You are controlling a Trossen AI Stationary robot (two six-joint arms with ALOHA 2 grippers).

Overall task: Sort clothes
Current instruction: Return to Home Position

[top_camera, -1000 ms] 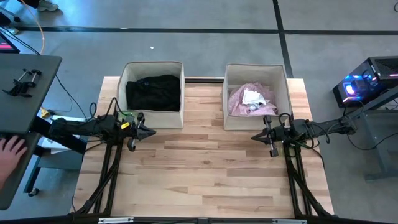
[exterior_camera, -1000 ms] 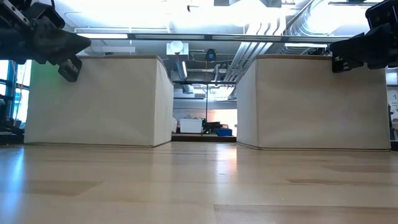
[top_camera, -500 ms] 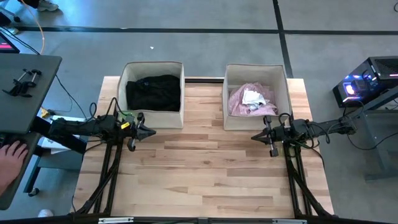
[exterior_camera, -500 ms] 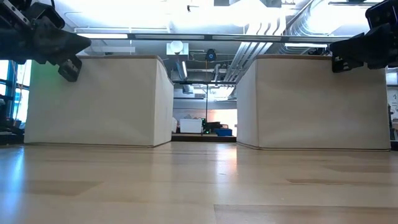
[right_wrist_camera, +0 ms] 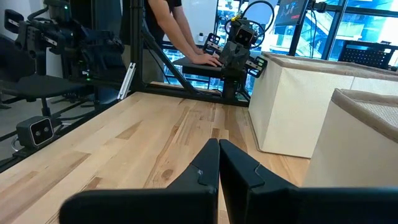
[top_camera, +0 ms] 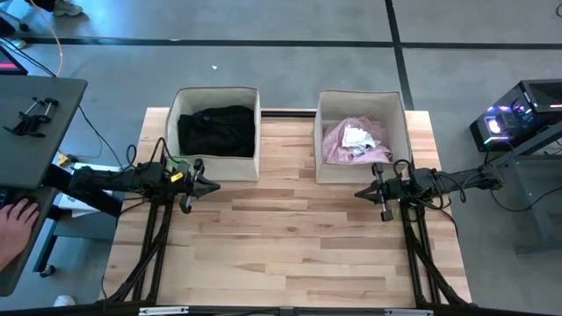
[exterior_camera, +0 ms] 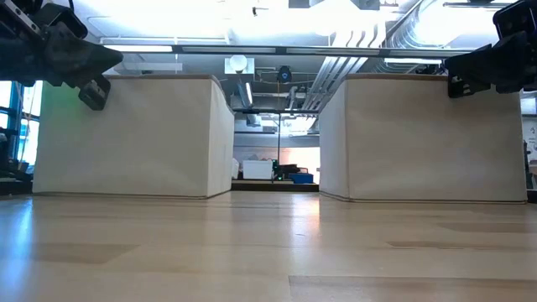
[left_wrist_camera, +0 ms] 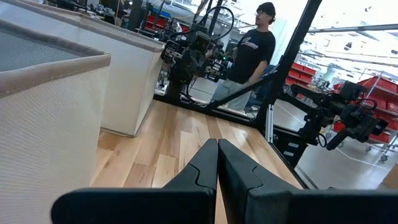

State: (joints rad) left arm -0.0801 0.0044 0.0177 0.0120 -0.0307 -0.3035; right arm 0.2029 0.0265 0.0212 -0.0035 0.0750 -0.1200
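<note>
A black garment [top_camera: 216, 129] lies in the left beige bin [top_camera: 178, 158]. A pale pink shirt [top_camera: 338, 146] with a white piece [top_camera: 356, 137] on top lies in the right beige bin [top_camera: 397, 104]. My left gripper [top_camera: 216, 186] is shut and empty, held above the table just in front of the left bin. My right gripper [top_camera: 358, 192] is shut and empty, in front of the right bin. Both point toward the table's middle. The other garments are out of view.
The two bins stand at the table's far side with a gap between them [exterior_camera: 277, 168]. The wooden table [top_camera: 290, 246] stretches bare in front of them. A person's hand [top_camera: 16, 219] rests at a desk left of the table; a person [left_wrist_camera: 249, 56] stands beyond the table.
</note>
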